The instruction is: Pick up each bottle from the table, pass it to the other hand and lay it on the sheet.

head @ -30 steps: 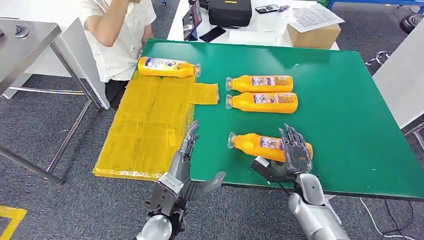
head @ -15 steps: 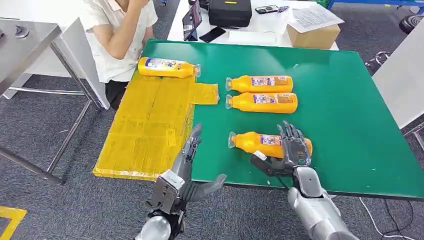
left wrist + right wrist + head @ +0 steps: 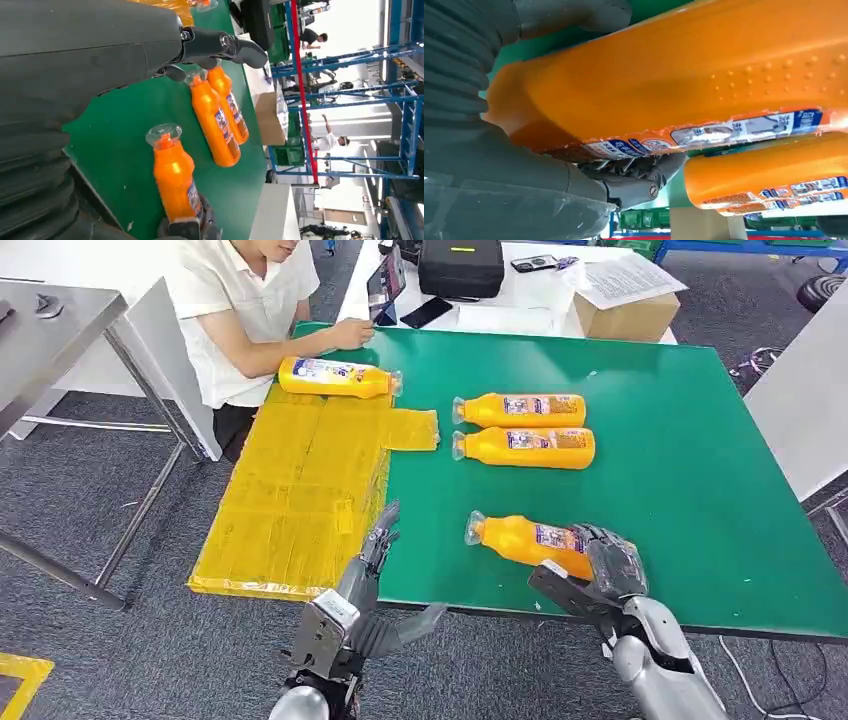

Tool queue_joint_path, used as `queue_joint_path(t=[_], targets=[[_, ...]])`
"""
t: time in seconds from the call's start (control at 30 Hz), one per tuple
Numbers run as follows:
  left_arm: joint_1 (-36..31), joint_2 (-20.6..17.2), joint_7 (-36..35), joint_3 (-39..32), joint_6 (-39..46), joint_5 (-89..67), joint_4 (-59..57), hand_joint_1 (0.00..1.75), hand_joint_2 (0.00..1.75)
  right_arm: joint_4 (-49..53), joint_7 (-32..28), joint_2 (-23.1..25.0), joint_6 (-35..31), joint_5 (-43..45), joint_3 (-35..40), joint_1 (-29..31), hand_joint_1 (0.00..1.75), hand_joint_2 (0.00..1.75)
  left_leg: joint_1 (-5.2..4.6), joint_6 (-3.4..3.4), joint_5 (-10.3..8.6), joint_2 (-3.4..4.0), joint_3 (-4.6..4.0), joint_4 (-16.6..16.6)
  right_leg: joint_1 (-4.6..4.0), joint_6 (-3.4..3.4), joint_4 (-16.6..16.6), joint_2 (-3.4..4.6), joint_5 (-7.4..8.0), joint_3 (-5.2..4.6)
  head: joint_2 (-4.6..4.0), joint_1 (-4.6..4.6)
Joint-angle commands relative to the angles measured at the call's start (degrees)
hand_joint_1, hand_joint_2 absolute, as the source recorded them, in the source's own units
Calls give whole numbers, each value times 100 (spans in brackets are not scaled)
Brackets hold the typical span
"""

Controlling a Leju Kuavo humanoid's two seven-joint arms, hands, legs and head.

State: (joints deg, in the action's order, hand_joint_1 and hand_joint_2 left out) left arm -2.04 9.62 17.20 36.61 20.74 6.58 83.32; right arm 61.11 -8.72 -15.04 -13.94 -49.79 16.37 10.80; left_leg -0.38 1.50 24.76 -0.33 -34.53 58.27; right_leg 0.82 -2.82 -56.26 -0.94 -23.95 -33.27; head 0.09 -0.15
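Right hand [image 3: 608, 570] wrapped around base end of nearest orange cleaner bottle [image 3: 525, 540], near front edge of green table [image 3: 700, 490]. Left hand [image 3: 375, 550] spread, empty, beside yellow sheet [image 3: 290, 490]. Bottle looks full: rigid, fairly heavy, smooth plastic, probably slick. Receive at mid-body label, not neck.

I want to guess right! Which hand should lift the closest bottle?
The right hand: its fingers already wrap the nearest bottle. The left hand is open, at the table edge, apart from it.
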Motion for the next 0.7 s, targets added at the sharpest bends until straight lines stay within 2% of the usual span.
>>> queue_joint_path(t=[0.03,0.27,0.33,0.47,0.53,0.6,0.7], targets=[[-91,-117,6,-17,-32,71,-123,0,175,-4,-25,45,350,370,-195,-443,175,175,10,-14,0,-13,16,-10,-10,14,12,-8,-2,22,0,-2],[-103,-103,48,-37,-33,103,-91,0,175,339,-180,164,183,454,-230,-488,175,175,9,-12,1,-3,23,-8,-8,12,9,0,-1,24,0,0],[-106,-45,77,-111,15,220,-153,0,175,461,-470,339,128,724,-269,-446,175,175,10,-14,2,5,26,-9,-9,14,9,8,-1,25,0,0],[-125,30,8,-198,44,456,-381,0,175,585,-613,461,116,942,-258,-406,175,175,10,-17,1,13,26,-11,-9,17,10,15,2,24,0,0],[-134,81,-380,-297,-153,1212,-785,0,175,724,-904,609,10,1247,-206,-296,175,175,9,-17,4,26,25,-8,-9,18,6,24,2,19,0,-2],[-177,58,-482,-302,-212,1720,-1222,0,175,929,-1051,762,-79,1522,-110,-191,175,175,8,-18,2,37,31,-16,-7,19,10,41,7,19,0,-2],[-195,5,-277,-246,-172,2000,-1572,0,175,1325,-1239,978,-239,1991,-7,-88,175,175,4,-11,1,36,21,-11,-2,11,3,39,6,11,0,-2]])
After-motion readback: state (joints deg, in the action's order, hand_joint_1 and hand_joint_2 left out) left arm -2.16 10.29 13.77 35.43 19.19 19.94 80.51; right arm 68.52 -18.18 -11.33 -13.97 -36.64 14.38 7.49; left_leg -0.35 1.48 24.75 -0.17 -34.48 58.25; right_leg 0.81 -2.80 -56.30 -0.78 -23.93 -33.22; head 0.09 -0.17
